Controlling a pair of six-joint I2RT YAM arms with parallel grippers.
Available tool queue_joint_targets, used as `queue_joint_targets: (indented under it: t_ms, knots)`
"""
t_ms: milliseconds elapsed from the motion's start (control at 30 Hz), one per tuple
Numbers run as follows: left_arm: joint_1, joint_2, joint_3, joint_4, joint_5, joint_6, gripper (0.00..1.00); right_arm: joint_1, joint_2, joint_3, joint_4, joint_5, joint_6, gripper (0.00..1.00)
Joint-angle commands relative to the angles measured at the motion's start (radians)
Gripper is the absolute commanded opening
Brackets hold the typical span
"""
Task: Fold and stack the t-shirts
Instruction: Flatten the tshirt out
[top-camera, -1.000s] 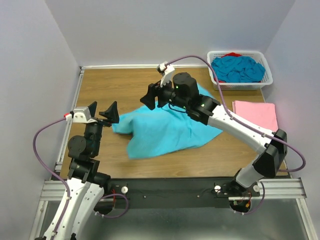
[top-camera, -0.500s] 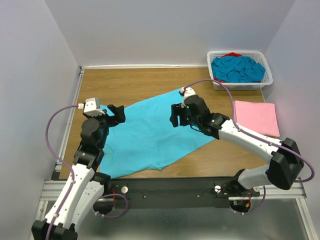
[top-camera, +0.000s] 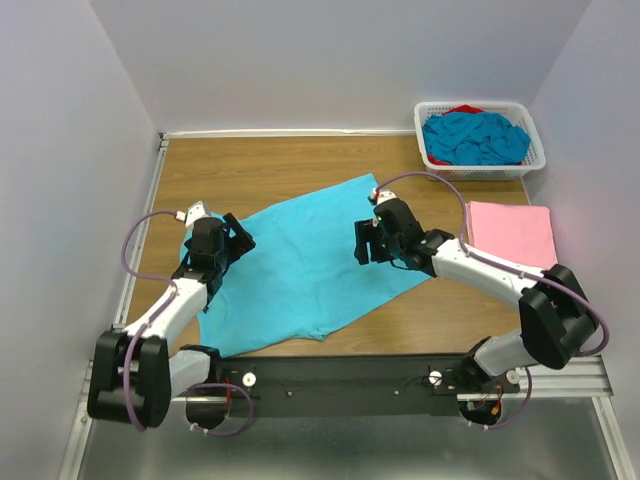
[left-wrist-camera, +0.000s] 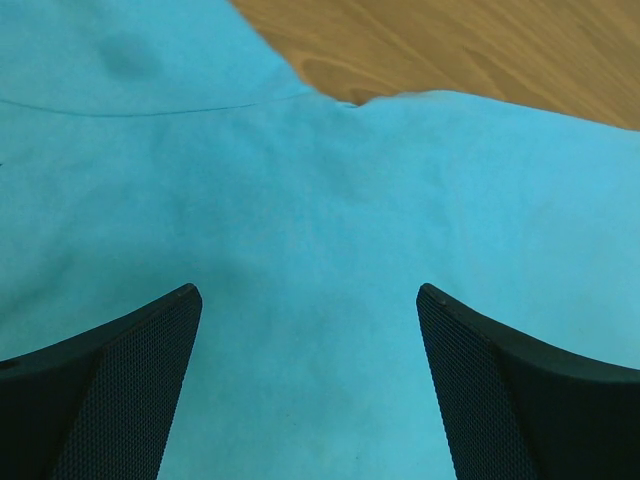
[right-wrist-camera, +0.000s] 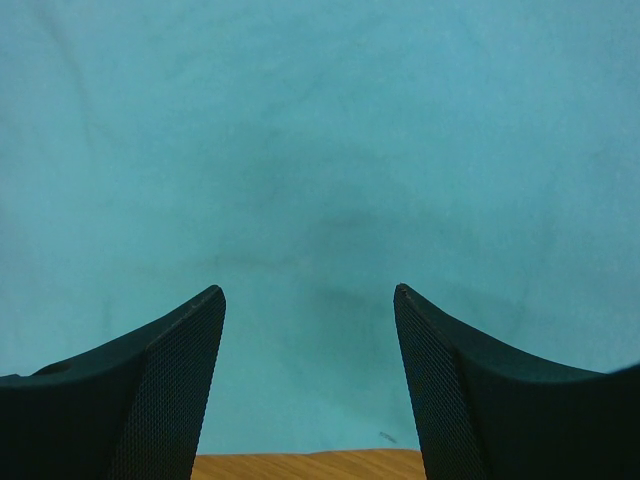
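One turquoise t-shirt (top-camera: 300, 262) lies spread flat across the middle of the wooden table (top-camera: 270, 165). My left gripper (top-camera: 238, 240) hovers low over its left edge, open, with nothing between the fingers; in the left wrist view the left gripper (left-wrist-camera: 308, 296) has only the shirt's cloth (left-wrist-camera: 320, 200) beneath it. My right gripper (top-camera: 361, 244) sits open over the shirt's right part; in the right wrist view the right gripper (right-wrist-camera: 307, 292) frames bare turquoise cloth (right-wrist-camera: 320, 150). A pale pink t-shirt (top-camera: 512, 232) lies folded at the right. More turquoise t-shirts (top-camera: 476, 138) are heaped in the basket.
The white lattice basket (top-camera: 535, 160) stands at the back right corner, with something red showing behind the turquoise heap. White walls close in the table on the left, back and right. Bare wood (right-wrist-camera: 300, 466) shows at the shirt's near hem.
The shirt went from a bunched, partly lifted heap to lying flat and spread out. Both arms came down and now sit low over it, jaws staying open.
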Motion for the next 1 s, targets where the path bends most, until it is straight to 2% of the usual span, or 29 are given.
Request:
queue_joint_targets:
  t_ms: [0, 100, 200, 233, 300, 500, 633, 700, 767, 800, 833, 867, 900, 967]
  knots:
    - [0.020, 0.108, 0.021, 0.087, 0.042, -0.042, 0.96, -0.013, 0.031, -0.028, -0.012, -0.065, 0.011, 0.75]
    - [0.029, 0.280, 0.114, 0.087, 0.056, 0.001, 0.96, -0.024, 0.052, -0.030, -0.012, -0.089, 0.014, 0.75]
    - [0.037, 0.386, 0.172, 0.087, 0.066, 0.019, 0.96, -0.044, 0.074, -0.024, -0.011, -0.098, 0.011, 0.75]
    - [0.046, 0.454, 0.221, 0.081, 0.076, 0.025, 0.87, -0.052, 0.091, -0.022, -0.009, -0.103, 0.009, 0.75]
    - [0.052, 0.515, 0.281, 0.065, 0.102, 0.037, 0.82, -0.081, 0.111, -0.018, -0.006, -0.138, 0.006, 0.75]
    - [0.058, 0.735, 0.563, -0.020, 0.134, 0.102, 0.83, -0.156, 0.204, 0.005, 0.005, -0.197, -0.005, 0.75]
    - [0.060, 0.913, 0.810, -0.093, 0.169, 0.128, 0.84, -0.210, 0.276, 0.057, 0.014, -0.229, -0.005, 0.75]
    - [0.060, 0.966, 0.895, -0.144, 0.174, 0.148, 0.70, -0.239, 0.321, 0.082, 0.014, -0.246, 0.003, 0.75]
    - [0.063, 1.048, 1.040, -0.257, 0.194, 0.217, 0.70, -0.262, 0.344, 0.111, 0.012, -0.256, 0.014, 0.75]
    - [0.071, 1.072, 1.108, -0.340, 0.209, 0.234, 0.39, -0.263, 0.353, 0.120, 0.009, -0.276, 0.017, 0.73]
    - [0.071, 1.098, 1.209, -0.456, 0.230, 0.267, 0.19, -0.266, 0.352, 0.125, 0.006, -0.287, 0.015, 0.73]
    - [0.072, 1.086, 1.222, -0.481, 0.260, 0.265, 0.09, -0.265, 0.348, 0.133, 0.000, -0.308, 0.011, 0.71]
    - [0.078, 1.059, 1.167, -0.459, 0.266, 0.251, 0.08, -0.265, 0.330, 0.134, -0.008, -0.366, 0.004, 0.68]
    - [0.078, 0.901, 1.046, -0.347, 0.280, 0.235, 0.13, -0.263, 0.298, 0.128, -0.008, -0.399, 0.004, 0.68]
